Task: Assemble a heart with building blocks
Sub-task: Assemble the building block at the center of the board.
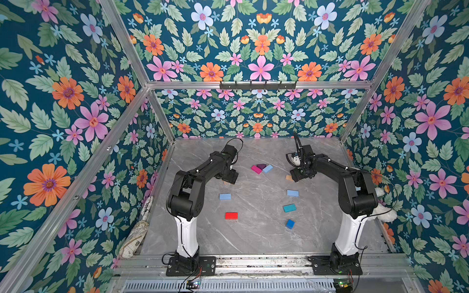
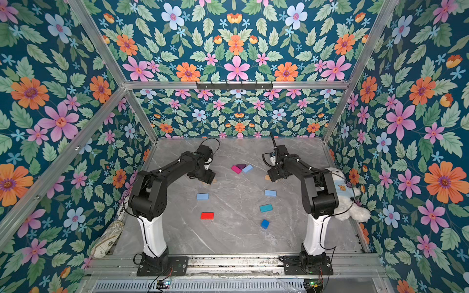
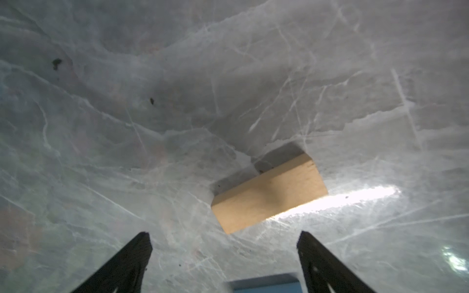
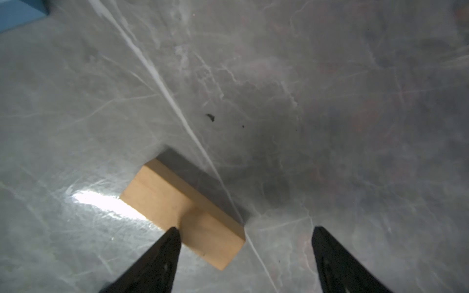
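**Overview.** Both arms reach over the grey marble tabletop [image 1: 253,238], each with a tan block at its fingertips.

**Left gripper** [image 3: 223,235]. The jaws are spread wide and hold nothing. The left tan block [image 3: 269,195] lies flat just ahead of the fingertips, skewed toward one finger and not yet between them.

**Right gripper** [image 4: 246,229]. The jaws are likewise spread and nothing is lifted. The right tan block [image 4: 182,213] lies flat and diagonal, with one end reaching in between the fingers. One fingertip [image 4: 170,241] overlaps its edge; whether they touch cannot be told.

**Other blocks.**
- Between the two grippers and slightly beyond both sits the only joined part of the heart: a magenta block [image 1: 256,169], a purple triangle [image 1: 261,166] and a light blue block [image 1: 268,168], all touching.
- Behind the left gripper, toward its arm's base, lie a second light blue block [image 1: 225,196] and a red block [image 1: 231,215], apart from each other.
- Behind the right gripper, a third light blue block [image 1: 292,193], a teal block [image 1: 289,208] and a blue block [image 1: 290,224] form a loose line, none touching.

**Hidden or cut off.**
- In both top views the left gripper covers nearly all of its tan block, and the right gripper covers about half of its own.
- A blue slab edge [image 3: 264,282] and a blue corner [image 4: 20,10] are cut off by the frame; which blocks they are cannot be told.
- A white plush bear [image 2: 340,195] sits partly hidden behind the right arm, at the tabletop's edge.

**Open room.** Bare tabletop separates the grippers from the joined trio and fills the middle among the loose blocks. The flowered wall [image 1: 63,126] stands close on each arm's outer side.
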Motion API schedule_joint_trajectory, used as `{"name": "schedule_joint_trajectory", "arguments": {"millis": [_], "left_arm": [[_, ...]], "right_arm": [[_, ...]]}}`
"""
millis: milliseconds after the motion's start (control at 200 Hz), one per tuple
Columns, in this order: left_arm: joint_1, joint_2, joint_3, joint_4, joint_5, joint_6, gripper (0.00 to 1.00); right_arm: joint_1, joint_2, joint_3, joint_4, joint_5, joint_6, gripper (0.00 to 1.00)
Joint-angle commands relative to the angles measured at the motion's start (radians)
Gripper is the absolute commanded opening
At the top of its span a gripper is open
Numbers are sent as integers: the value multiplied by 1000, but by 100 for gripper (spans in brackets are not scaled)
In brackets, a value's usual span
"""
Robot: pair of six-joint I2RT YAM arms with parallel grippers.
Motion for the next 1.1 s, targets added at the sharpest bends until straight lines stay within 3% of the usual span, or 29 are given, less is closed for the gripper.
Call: {"name": "schedule_joint_trajectory", "arguments": {"millis": [0, 245, 525, 700, 1005, 1095], "left_arm": [[2, 30, 26, -1, 8, 94, 92], [11, 61, 17, 1, 55, 127, 84], [13, 75, 5, 16, 55, 135, 84], [14, 92, 3, 17, 61, 141, 77], [16, 88, -24, 22, 77, 157, 45], [17, 90, -27, 19, 85, 159, 38]], "right_arm": [[-4, 16, 10, -38, -79, -48, 82], [-1, -13, -43, -23, -120, -79, 81], [2, 12, -44, 3, -105, -76, 81], [3, 50, -11, -7, -89, -78, 79], [12, 50, -38, -13, -127, -92, 59], [15, 44, -48, -12, -136, -98, 49]]}}
